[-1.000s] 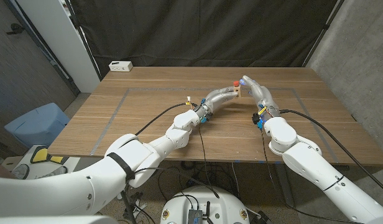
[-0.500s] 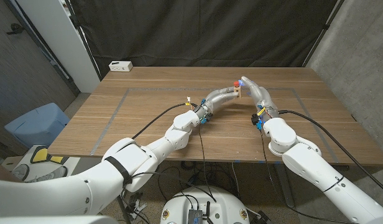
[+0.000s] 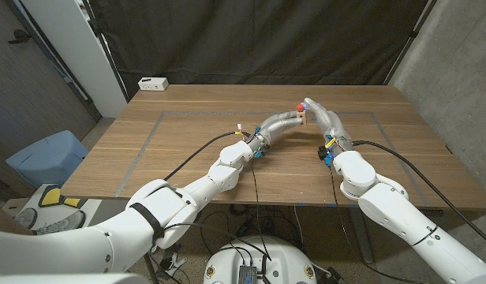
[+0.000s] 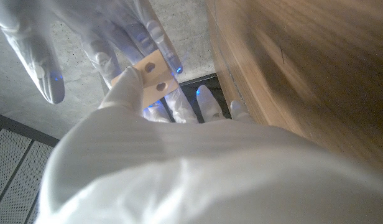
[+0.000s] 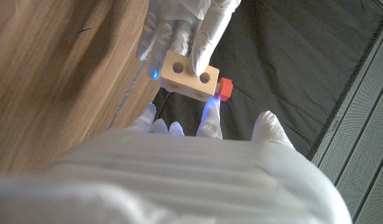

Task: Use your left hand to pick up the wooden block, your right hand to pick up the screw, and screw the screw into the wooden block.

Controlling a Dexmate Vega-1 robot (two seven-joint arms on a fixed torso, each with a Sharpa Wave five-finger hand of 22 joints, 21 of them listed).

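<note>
Above the far middle of the wooden table (image 3: 188,142), both robot hands meet in the air around a small wooden block (image 5: 186,75). From the left, the left hand (image 3: 278,124) grips the block between thumb and fingers, two round holes facing out. A red-headed screw (image 5: 224,88) sticks out of one end of the block. From the right, the right hand (image 3: 326,118) has its fingertips (image 5: 209,111) at the screw; they do not pinch it. A white box (image 3: 154,83) sits at the table's far left corner.

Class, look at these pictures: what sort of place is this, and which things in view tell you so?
Probably a robot test lab: a bare wooden table marked with tape lines, a black curtain hung behind it, and concrete walls, not a home or workshop floor.
</note>
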